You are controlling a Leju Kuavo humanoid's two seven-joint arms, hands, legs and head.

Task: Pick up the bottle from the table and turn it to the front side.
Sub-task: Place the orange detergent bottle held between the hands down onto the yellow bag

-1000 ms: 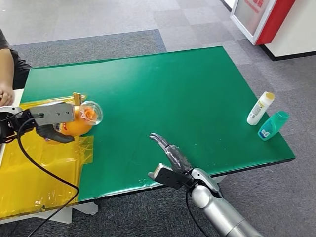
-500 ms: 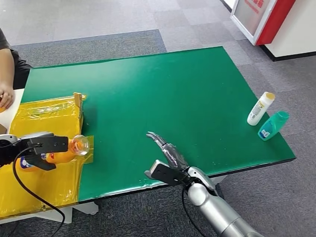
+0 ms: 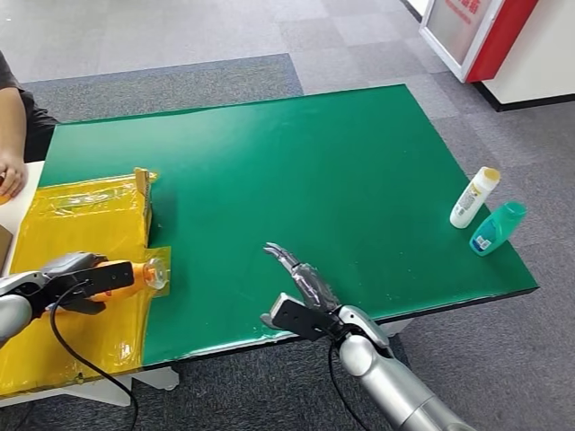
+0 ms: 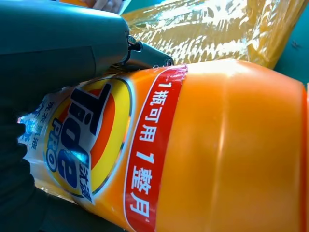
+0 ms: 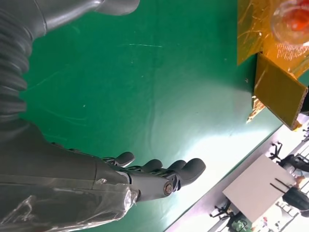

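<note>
- Start at the fingers: the left hand (image 3: 67,280) is wrapped around the orange bottle (image 3: 126,277), dark fingers (image 4: 21,193) on one side of its body and the thumb (image 4: 65,41) pressed on the other.
- The wrist camera sits right on the label (image 4: 78,150), a blue, yellow and orange logo with a red band of characters beside it, so the printed face is turned toward that camera.
- The bottle lies roughly level in the grip, its clear cap (image 3: 157,270) pointing toward the middle of the table, low over the yellow plastic sheet (image 3: 88,220) near the seam with the green table (image 3: 325,171).
- Whether it touches the sheet or is just above it, I can't tell.
- Over to the right hand (image 3: 305,292): holding nothing, fingers stretched out and slightly apart, poised over the table's near edge.
- Handling call: a rigid, glossy plastic bottle, likely weighty if full, and that slick wall could twist in the grip.
- Best hold, I'd say, is round the wide middle of the body, as now, well back from the cap and the narrow neck.
- Further out: a white bottle (image 3: 473,197) and a teal bottle (image 3: 498,227) lie near the far right corner, well apart from both hands.
- At the left edge, a person's arm (image 3: 12,126) rests by the table.
</note>
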